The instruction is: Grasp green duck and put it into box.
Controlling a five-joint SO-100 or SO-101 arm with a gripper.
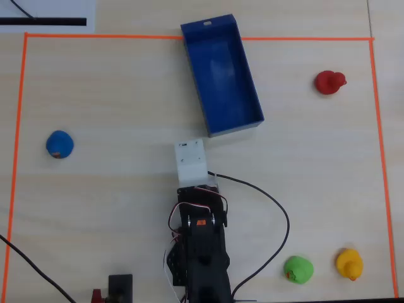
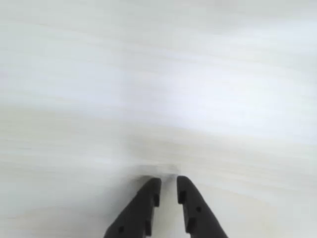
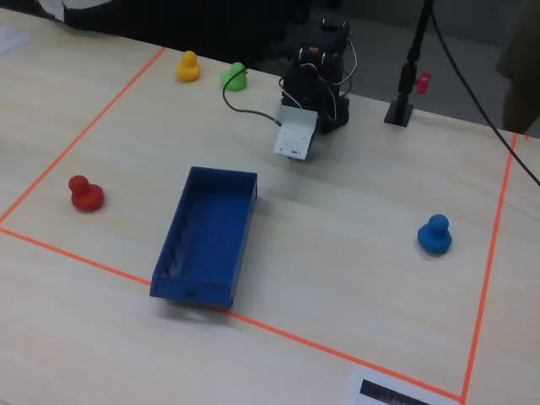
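Pale wood-grain tabletop, orange tape line marking a rectangle on it. I count four ducks, one each: green duck, yellow duck, red duck, blue duck. One box, open-topped, sitting across the far tape edge in the overhead view. Green duck sits at the near right there, just beside the yellow one, well apart from the box. Gripper in the wrist view is down at the bare table, fingers nearly together with a narrow gap, holding nothing.
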